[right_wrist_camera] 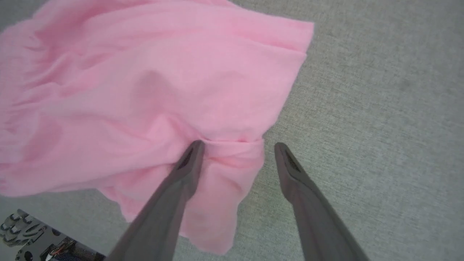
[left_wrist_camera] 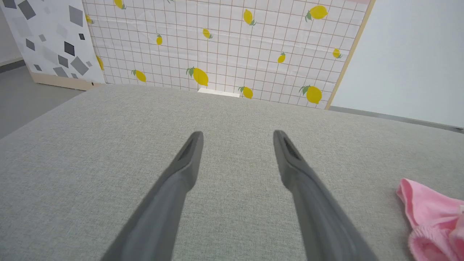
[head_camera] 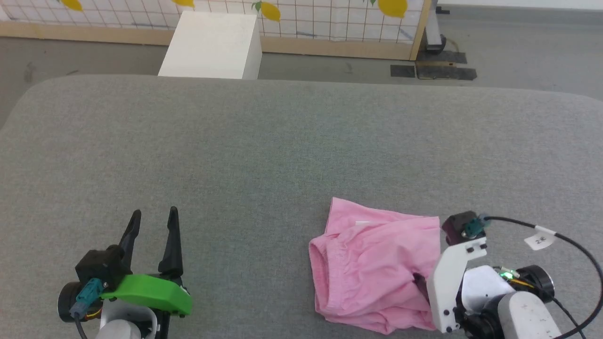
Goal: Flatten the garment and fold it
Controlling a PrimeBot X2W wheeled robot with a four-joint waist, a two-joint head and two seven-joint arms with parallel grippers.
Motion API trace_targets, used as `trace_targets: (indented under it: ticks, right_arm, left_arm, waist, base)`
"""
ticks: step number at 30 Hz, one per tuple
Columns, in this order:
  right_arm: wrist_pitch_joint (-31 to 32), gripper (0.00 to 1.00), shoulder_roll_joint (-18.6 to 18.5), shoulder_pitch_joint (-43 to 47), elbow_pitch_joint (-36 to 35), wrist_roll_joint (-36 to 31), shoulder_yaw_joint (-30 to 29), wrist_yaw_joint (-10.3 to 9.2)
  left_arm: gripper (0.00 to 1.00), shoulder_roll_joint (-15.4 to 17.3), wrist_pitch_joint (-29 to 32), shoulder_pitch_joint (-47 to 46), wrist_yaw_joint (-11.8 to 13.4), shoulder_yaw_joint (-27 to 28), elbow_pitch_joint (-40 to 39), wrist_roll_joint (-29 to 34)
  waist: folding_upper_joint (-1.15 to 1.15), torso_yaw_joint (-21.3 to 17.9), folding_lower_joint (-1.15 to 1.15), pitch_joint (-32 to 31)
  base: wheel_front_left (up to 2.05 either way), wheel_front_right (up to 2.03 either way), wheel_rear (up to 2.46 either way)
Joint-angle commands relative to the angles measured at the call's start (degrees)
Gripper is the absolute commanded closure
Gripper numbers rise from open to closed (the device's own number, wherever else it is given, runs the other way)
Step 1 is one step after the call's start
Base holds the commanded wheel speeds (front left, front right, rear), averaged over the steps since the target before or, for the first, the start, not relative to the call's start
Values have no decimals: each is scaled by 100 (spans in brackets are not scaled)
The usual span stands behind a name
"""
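The garment [head_camera: 377, 268], a light pink pair of shorts, lies crumpled on the grey table [head_camera: 282, 141] at the front right, its gathered waistband toward the left. My right gripper [right_wrist_camera: 238, 146] is open at the garment's [right_wrist_camera: 145, 94] right edge. One of its fingers [right_wrist_camera: 188, 163] lies over the pink fabric and the other over bare grey cloth, with a small flap of hem between them. Its white wrist [head_camera: 452, 278] covers the fingers in the head view. My left gripper [head_camera: 155, 213] stands open at the front left, well apart from the garment [left_wrist_camera: 431, 214], with nothing between its fingers [left_wrist_camera: 185, 163].
A white box [head_camera: 212, 44] stands on the floor just past the table's far edge. Behind it is a lemon-patterned grid screen [head_camera: 330, 19]. A black cable [head_camera: 565, 245] loops from my right wrist. Bare grey table stretches across the middle and back.
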Motion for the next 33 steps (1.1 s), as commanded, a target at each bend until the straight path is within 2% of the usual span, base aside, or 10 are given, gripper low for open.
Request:
trace_targets:
  ticks: [1, 7, 8, 9, 10, 15, 18, 21, 28, 33]
  right_arm:
    - [-69, 0, 13, -40, 145, -110, -16, -8]
    - [-259, 0, 19, -203, 765, -98, 57, -8]
    - [-288, 60, 20, -235, 854, -86, 59, -8]
    - [-313, 87, 20, -265, 914, -96, 75, -8]
    - [-361, 100, 20, -310, 972, -111, 93, -8]
    - [-415, 100, 15, -503, 1091, -228, 214, -8]
    - [-371, 100, -171, -648, 1026, -226, 484, -8]
    - [-282, 100, -571, -844, 884, -84, 935, -8]
    - [-49, 100, -1698, -1578, 650, 543, 1965, -8]
    - [-118, 100, -2153, -2166, 759, 888, 2337, -8]
  left_arm:
    - [0, 40, -21, -47, -27, -12, 11, -18]
    - [0, 41, -22, -84, -32, -30, 56, -47]
    - [0, 44, -22, -85, -30, -28, 62, -52]
    - [0, 46, -22, -86, -27, -27, 66, -55]
    - [0, 45, -22, -85, -20, -20, 73, -68]
    - [0, 86, -23, -65, 6, -13, 43, -57]
    - [0, 111, -23, -32, 73, 25, -29, -35]
    - [0, 133, -24, 28, 134, 91, -158, -23]
    - [0, 138, -26, 178, 268, 206, -521, 24]
    - [0, 203, -6, 93, 276, 192, -665, 60]
  waist:
    - [38, 52, 0, 61]
    - [38, 124, 0, 119]
    - [38, 128, 0, 121]
    - [38, 130, 0, 122]
    - [38, 129, 0, 122]
    - [38, 57, 0, 114]
    - [38, -141, 0, 125]
    - [38, -464, 0, 168]
    - [38, -1571, 0, 393]
    - [38, -2226, 0, 672]
  base:
    - [0, 0, 0]
    - [0, 0, 0]
    - [0, 0, 0]
    - [0, 0, 0]
    - [0, 0, 0]
    - [0, 0, 0]
    - [0, 0, 0]
    - [0, 0, 0]
    - [0, 0, 0]
    - [0, 0, 0]
